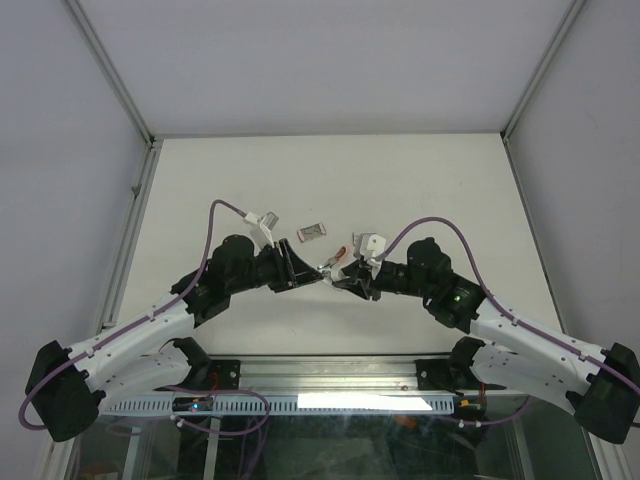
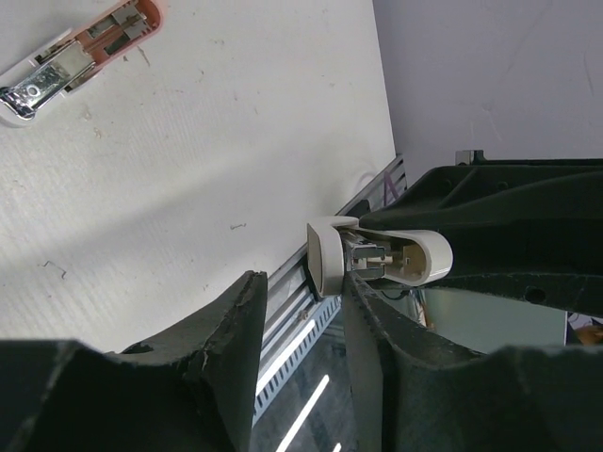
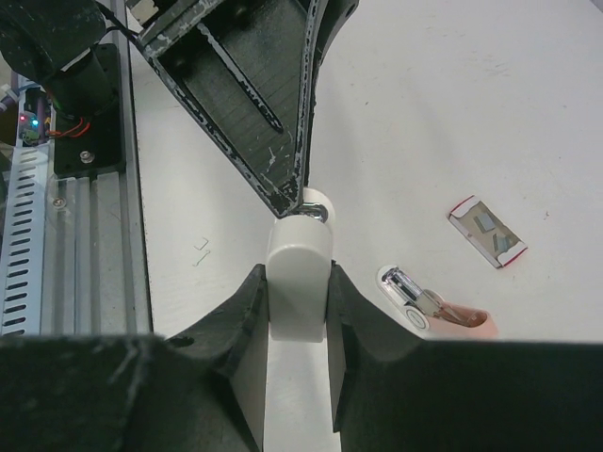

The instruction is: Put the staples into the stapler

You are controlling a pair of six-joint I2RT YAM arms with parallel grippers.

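1. The right gripper is clamped on the white stapler. It holds the stapler at the middle of the table, towards the near side. A separate pink stapler lies on the table with its metal channel showing.
2. The left gripper has its jaws partly apart around the free white tip. They do not pinch it yet, because 1 finger still stands clear of it.
3. The staples lie in their box on the table, just beyond the stapler and slightly left, apart from both grippers.
4. The step in hand looks like bracing the stapler open. It likely goes best with the right grip kept firm, the left squeezing squarely on the tip, and the channel kept facing up.
5. No brand, label or writing can be read on the box or the stapler.
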